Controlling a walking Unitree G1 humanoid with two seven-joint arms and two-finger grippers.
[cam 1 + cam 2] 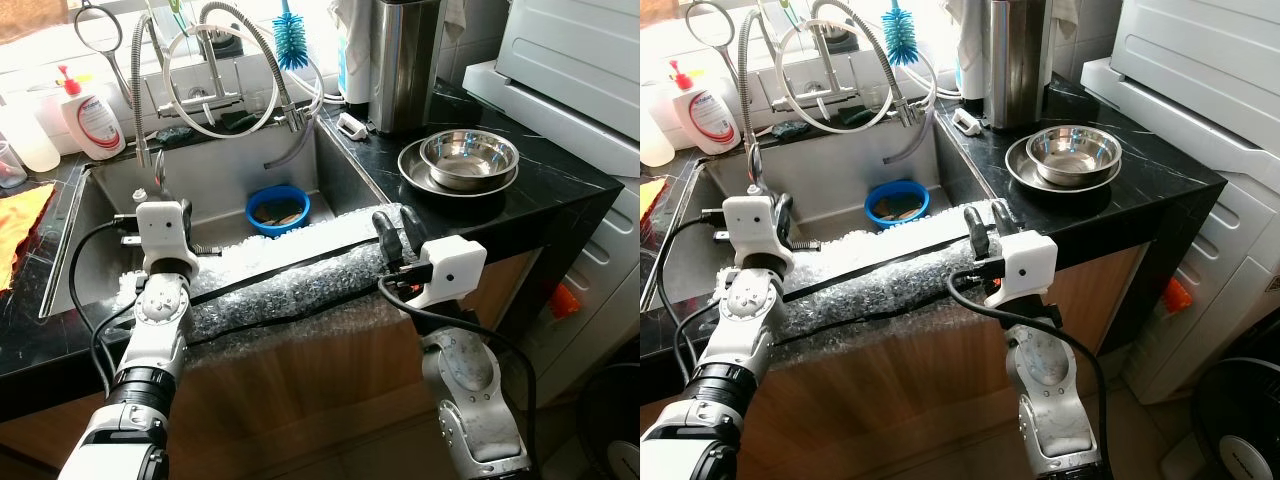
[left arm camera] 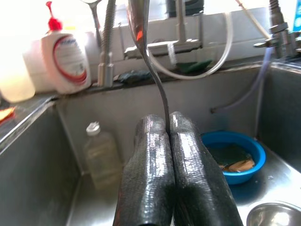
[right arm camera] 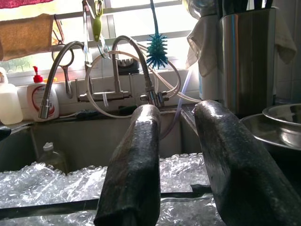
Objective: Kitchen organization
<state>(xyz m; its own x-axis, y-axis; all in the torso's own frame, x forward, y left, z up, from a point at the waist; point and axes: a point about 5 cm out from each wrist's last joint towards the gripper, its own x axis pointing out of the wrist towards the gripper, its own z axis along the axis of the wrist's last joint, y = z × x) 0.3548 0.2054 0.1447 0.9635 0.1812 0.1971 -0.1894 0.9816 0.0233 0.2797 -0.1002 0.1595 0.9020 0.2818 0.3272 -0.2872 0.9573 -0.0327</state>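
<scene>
My left gripper is shut on the thin handle of a metal utensil, which stands upright over the left part of the steel sink. From the head, that gripper sits just past the sink's front edge. My right gripper is open at the sink's front right corner, with nothing between its fingers. It hovers over a strip of bubble wrap laid along the front edge. A blue bowl holding scraps sits in the sink.
Two stacked steel bowls rest on the black counter to the right, behind them a steel utensil holder. A soap bottle, faucet hoses and a blue brush line the back. A clear bottle stands inside the sink.
</scene>
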